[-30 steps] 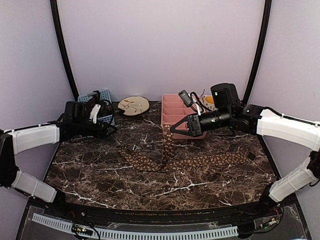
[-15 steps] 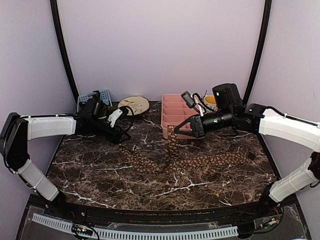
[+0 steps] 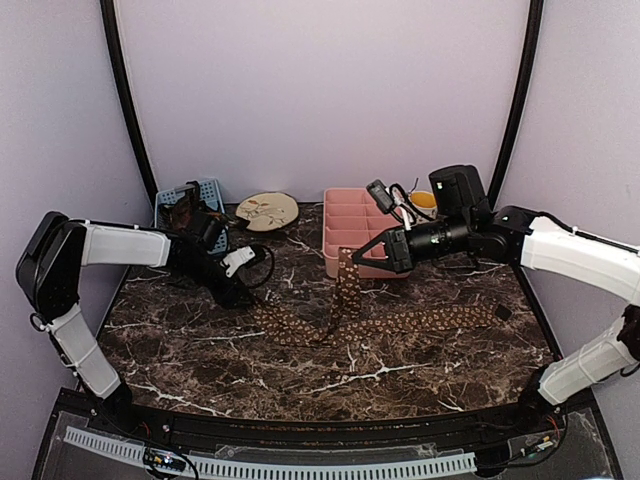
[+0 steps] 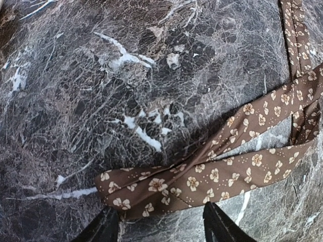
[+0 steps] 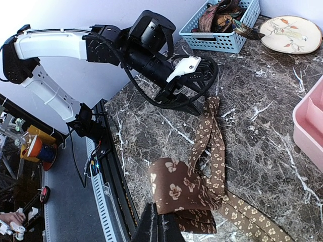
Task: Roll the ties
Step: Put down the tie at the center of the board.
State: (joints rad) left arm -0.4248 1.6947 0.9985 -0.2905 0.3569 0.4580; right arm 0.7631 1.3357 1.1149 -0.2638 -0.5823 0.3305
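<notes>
Pinching one end of the tie (image 5: 176, 194), your right gripper (image 3: 368, 258) holds it raised beside the pink tray (image 3: 327, 225), probably to free a starting end for the roll. The rest lies across the table (image 3: 180, 345). Your left gripper (image 4: 159, 228) is spread astride a fold in the tie, not gripping. A second ago it hung by the blue basket (image 3: 208, 186); it has since swung down here.
</notes>
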